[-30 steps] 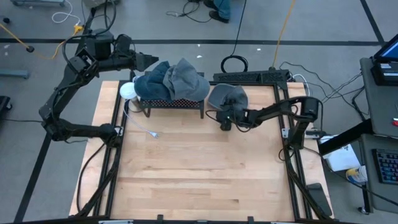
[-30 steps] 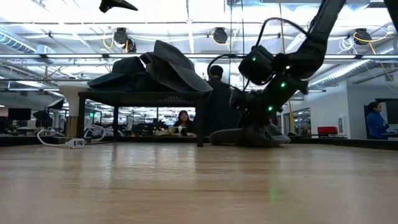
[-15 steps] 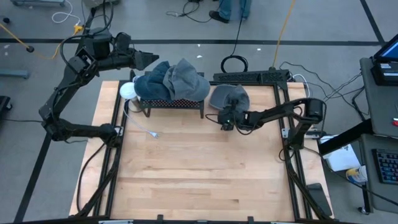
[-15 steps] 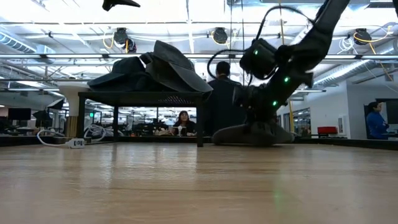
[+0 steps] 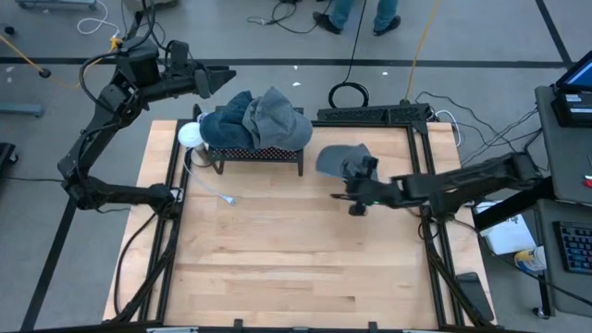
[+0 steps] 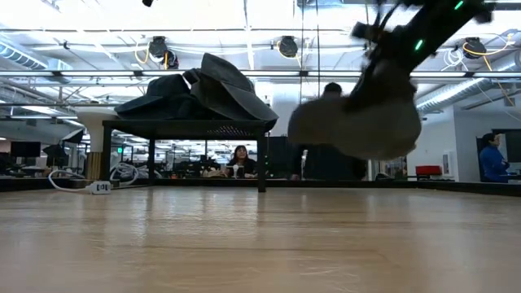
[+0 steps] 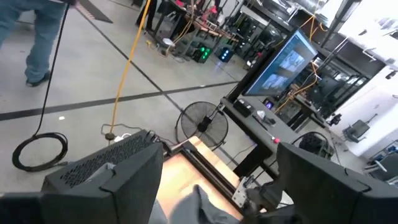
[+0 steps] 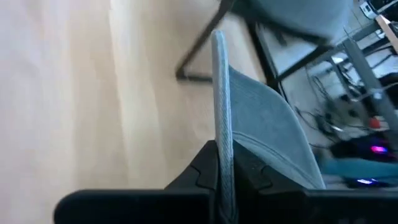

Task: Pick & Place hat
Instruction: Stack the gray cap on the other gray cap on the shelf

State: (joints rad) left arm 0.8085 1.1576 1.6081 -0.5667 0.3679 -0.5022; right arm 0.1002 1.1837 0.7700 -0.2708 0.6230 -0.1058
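Hat (image 5: 339, 159) is the grey cap pinched by its brim in the right gripper (image 5: 356, 186); it hangs clear of the table (image 5: 277, 250), as the low view shows, where it (image 6: 358, 122) floats above the wood under the arm

Going from left to right in the high view: the left gripper (image 5: 222, 78) hovers high beyond the table's far left corner, its fingers spread apart with nothing between them. Just below and to the right of it stands a black rack (image 5: 254, 155) at the table's far edge, piled with more hats (image 5: 257, 120) in blue and grey. A white object (image 5: 189, 134) sits at the rack's left end, and a white cable (image 5: 215, 190) trails onto the wood in front of it

Farther right, well apart from the rack, the right gripper reaches in low from the table's right side. In the right wrist view the brim (image 8: 221, 155) stands edge-on, clamped between the dark fingers (image 8: 199, 174), with the crown bulging off to one side and the rack's legs beyond
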